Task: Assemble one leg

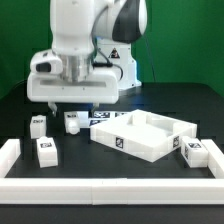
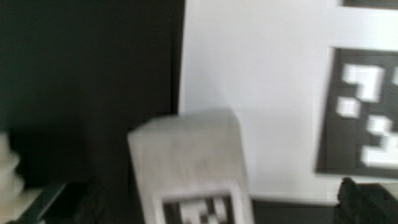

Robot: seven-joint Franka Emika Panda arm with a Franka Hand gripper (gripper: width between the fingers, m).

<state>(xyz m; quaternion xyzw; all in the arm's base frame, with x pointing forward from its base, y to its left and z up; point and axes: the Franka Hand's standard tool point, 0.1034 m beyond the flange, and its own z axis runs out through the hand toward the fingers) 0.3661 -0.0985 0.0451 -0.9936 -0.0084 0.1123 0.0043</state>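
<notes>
In the wrist view a leg (image 2: 187, 160), a chunky white post with a square tag near its end, lies between my gripper's (image 2: 201, 203) two dark fingertips (image 2: 39, 202). The jaws stand wide apart, with gaps on both sides of the leg, so the gripper is open. In the exterior view the gripper (image 1: 73, 108) hangs low over this leg (image 1: 72, 123) at the back of the table. Other legs stand at the exterior view's left (image 1: 38, 126), front left (image 1: 45, 151) and right (image 1: 192, 151).
The large white rimmed panel (image 1: 140, 135) lies right of centre. The marker board (image 1: 104, 118) (image 2: 285, 90) lies flat beside the leg under my gripper. A low white wall (image 1: 110, 190) runs along the front and both sides of the table.
</notes>
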